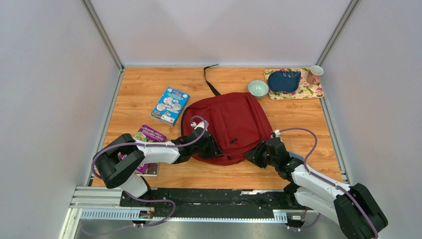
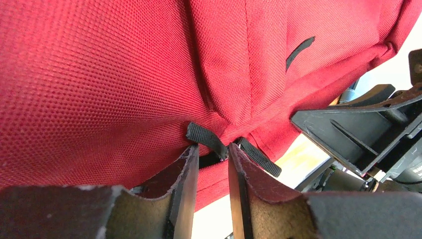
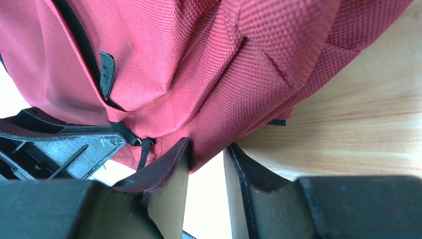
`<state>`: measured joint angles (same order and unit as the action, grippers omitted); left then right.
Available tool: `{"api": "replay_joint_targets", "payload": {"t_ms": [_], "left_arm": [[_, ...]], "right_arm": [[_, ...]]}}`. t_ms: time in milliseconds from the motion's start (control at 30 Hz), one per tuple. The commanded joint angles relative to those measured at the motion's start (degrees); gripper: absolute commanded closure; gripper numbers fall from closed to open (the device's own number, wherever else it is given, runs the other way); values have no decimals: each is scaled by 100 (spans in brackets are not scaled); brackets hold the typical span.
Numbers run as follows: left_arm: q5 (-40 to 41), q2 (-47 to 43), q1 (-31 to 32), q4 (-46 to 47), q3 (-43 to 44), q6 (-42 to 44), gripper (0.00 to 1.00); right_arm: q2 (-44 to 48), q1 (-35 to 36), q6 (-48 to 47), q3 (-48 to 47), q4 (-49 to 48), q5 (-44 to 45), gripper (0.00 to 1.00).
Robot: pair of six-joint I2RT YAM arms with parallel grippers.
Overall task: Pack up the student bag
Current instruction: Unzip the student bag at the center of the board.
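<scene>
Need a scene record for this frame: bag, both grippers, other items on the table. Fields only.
bag: student bag, dark red, lying mid-table
left gripper: at the bag's near-left edge, jaws narrow around a black zipper pull; clamp unclear
right gripper: at the bag's near-right edge, fabric between its part-open tips
books: blue book left of the bag; purple book nearer, partly hidden
far right: teal bowl; floral tray holding dark blue pouch; mug at its corner

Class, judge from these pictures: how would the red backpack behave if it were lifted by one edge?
Probably floppy: the backpack is woven cloth that puckers into folds at the right gripper. Likely light for its size, as it lies flat and looks unfilled. It is unlikely to roll or tip.
</scene>
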<state>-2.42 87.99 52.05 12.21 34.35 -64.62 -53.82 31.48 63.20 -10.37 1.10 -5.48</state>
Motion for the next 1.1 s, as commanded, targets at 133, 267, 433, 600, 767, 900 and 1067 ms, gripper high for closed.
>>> {"api": "replay_joint_targets", "payload": {"t_ms": [133, 267, 433, 600, 767, 900, 1067], "left_arm": [[48, 8, 15, 256, 213, -138, 53], [39, -106, 15, 239, 239, -174, 49], [32, -10, 15, 229, 266, -235, 49], [-180, 96, 15, 423, 257, -323, 48], [-145, 315, 7, 493, 239, -358, 48], [-207, 553, 7, 598, 230, -420, 53], [-110, 685, 15, 686, 213, -455, 62]], "right_arm": [[91, 33, -159, 105, 276, 90, 64], [82, 33, -159, 105, 259, 82, 64], [47, 42, -150, 106, 224, 99, 64], [21, 42, -150, 114, 215, 82, 64], [30, 42, -159, 105, 224, 82, 64], [30, 42, -185, 88, 232, 82, 64], [56, 42, -203, 88, 276, 90, 64]]}}
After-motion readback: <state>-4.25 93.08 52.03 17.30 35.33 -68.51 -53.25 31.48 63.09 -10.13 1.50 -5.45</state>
